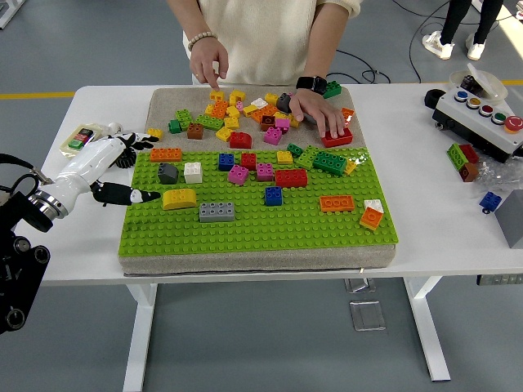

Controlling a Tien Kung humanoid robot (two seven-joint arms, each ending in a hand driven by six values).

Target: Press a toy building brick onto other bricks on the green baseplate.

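Observation:
The green baseplate lies on a grey pad and carries scattered bricks. A yellow curved brick sits near its left edge, with a grey brick to its right. A dark grey brick and a white brick stand behind them. My left hand is at the plate's left edge, fingers spread and empty, thumb tip just left of the yellow brick. A person's hand hovers above the loose pile at the back. The person's other hand rests on a red brick.
A pile of loose bricks lies on the pad behind the plate. A button box and a few bricks are at the right. A small device lies at the far left.

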